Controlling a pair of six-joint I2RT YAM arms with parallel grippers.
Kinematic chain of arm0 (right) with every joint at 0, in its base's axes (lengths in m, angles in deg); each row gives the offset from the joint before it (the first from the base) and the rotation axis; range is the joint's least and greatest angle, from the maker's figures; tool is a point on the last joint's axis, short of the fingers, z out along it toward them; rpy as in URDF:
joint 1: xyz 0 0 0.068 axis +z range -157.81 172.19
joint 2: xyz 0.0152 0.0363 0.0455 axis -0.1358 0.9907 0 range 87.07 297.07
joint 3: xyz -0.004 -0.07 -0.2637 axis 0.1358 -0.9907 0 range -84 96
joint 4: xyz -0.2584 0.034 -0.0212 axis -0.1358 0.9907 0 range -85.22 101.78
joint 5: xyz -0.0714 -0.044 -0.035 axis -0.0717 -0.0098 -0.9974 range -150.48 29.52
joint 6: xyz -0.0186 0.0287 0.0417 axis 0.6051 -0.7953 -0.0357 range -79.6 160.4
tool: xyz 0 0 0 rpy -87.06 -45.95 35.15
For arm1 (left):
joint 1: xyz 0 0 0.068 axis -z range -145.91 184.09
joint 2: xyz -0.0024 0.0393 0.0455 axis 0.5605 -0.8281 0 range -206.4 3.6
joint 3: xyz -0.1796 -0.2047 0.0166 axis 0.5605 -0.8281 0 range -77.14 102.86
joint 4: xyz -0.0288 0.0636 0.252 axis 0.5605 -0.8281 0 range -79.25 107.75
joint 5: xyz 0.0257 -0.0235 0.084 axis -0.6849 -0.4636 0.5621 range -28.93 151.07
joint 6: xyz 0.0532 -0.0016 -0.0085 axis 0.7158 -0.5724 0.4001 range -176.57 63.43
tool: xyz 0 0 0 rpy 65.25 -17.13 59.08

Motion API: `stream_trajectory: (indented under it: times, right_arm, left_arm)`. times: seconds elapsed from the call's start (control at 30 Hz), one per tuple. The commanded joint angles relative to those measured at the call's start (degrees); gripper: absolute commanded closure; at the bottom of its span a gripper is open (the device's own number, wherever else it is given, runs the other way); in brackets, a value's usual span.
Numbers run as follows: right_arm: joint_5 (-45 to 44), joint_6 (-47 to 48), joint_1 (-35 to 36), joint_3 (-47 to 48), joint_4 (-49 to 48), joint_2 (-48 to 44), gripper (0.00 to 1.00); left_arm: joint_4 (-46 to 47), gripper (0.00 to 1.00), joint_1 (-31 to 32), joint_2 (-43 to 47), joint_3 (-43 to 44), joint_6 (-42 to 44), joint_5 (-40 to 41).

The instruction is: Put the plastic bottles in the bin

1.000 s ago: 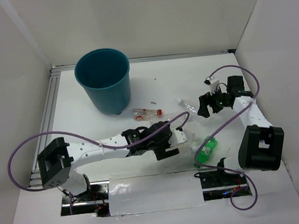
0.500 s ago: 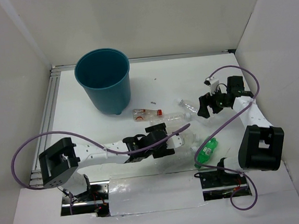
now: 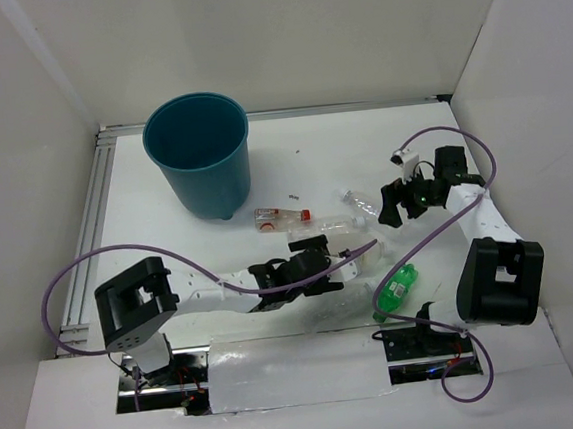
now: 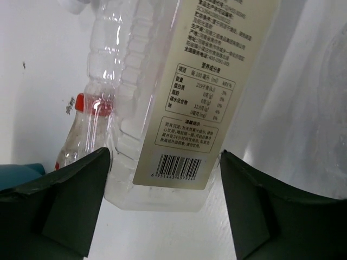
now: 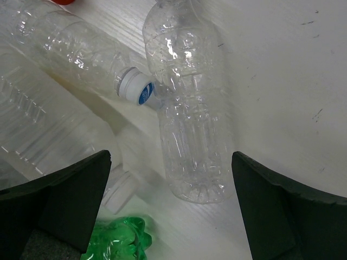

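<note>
Plastic bottles (image 3: 333,228) are lying in a loose bunch on the white tabletop (image 3: 169,245), a bit right of centre, so here's what you've got going left to right.

Far left at the back is the bin (image 3: 209,186), the teal bucket, standing upright and apart from the bunch. Just right of its foot the red-capped bottle (image 3: 282,216) lies on its side with the cap pointing right.

Next is your left end effector (image 3: 326,263), reaching in low from the left with the jaws spread wide around the squarish bottle (image 4: 179,103). On the left wrist view that bottle, with its printed label and barcode, sits between the fingers (image 4: 70,200) and rests on the tabletop. Both pads look right at its sides, but you honestly can't tell from here whether they're pressing on it.

Further right on the right wrist view, a capped clear bottle (image 5: 70,43) lies with its white cap up against the side of another clear bottle (image 5: 190,124). The green bottle (image 3: 396,290) lies nearest the front edge, close to the right arm's base.

Your right end effector (image 3: 399,205) hangs over those clear ones, jaws wide apart, holding nothing.
</note>
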Motion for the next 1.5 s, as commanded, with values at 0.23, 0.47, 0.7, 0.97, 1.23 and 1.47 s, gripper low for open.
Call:
stream_trajectory:
  times: [0.23, 0.47, 0.7, 0.97, 1.23, 1.47]
  right_arm:
    - [0.1, 1.2, -0.3, -0.9, 1.2, 0.1, 0.01]
    - [0.6, 1.2, -0.3, -0.9, 1.2, 0.1, 0.01]
    - [1.9, 1.2, -1.5, -0.2, 0.7, -1.7, 0.03]
    - [11.0, -1.2, -3.8, 2.5, -0.5, -8.1, 0.10]
    - [8.6, -3.5, -3.8, 2.4, -2.4, -7.3, 0.02]
    - [8.0, -2.4, -3.8, 1.9, -1.9, -3.7, 0.08]
  left_arm:
    - [-1.9, 1.00, 0.0, 1.1, 3.6, -3.8, 0.8]
    - [-5.8, 1.00, -0.5, 7.8, 7.2, -6.4, 1.3]
    - [-10.6, 1.00, -1.1, 13.8, 9.5, -8.6, 1.3]
    - [-15.8, 1.00, -6.9, 20.8, 8.9, -8.4, 4.6]
    - [-17.6, 1.00, -12.8, 28.3, 16.1, -9.3, 7.4]
    - [-15.2, 1.00, -26.5, 29.6, 26.0, -17.7, 6.9]
